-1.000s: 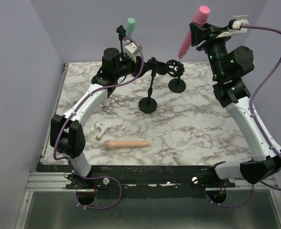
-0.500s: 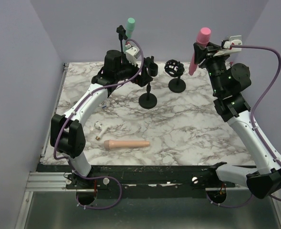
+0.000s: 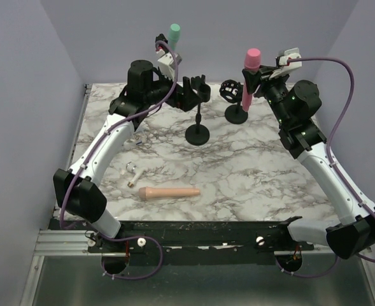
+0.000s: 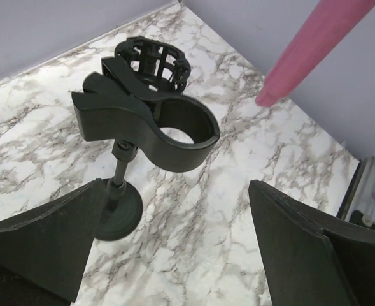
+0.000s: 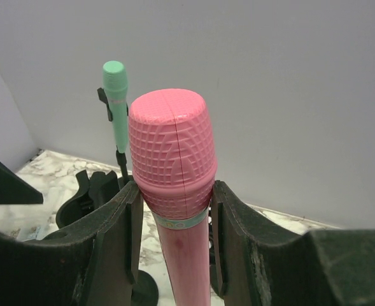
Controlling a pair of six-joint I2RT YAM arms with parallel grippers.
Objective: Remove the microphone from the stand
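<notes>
Right gripper [image 5: 173,224] clenched the pink microphone [image 5: 170,152] upright above the marble table [image 3: 257,172], while the left gripper [image 4: 174,250] gaped wide open facing the black clip stand [image 4: 154,125].

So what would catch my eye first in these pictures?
The bright pink microphone, held nearly upright in the right claw above the back of the marble table. Next, a mint green microphone standing tall at the back left, and the left claw spread wide by an empty black clip stand.

Marble-patterned tabletop [image 3: 251,178], plain lilac walls [image 3: 79,38]
</notes>
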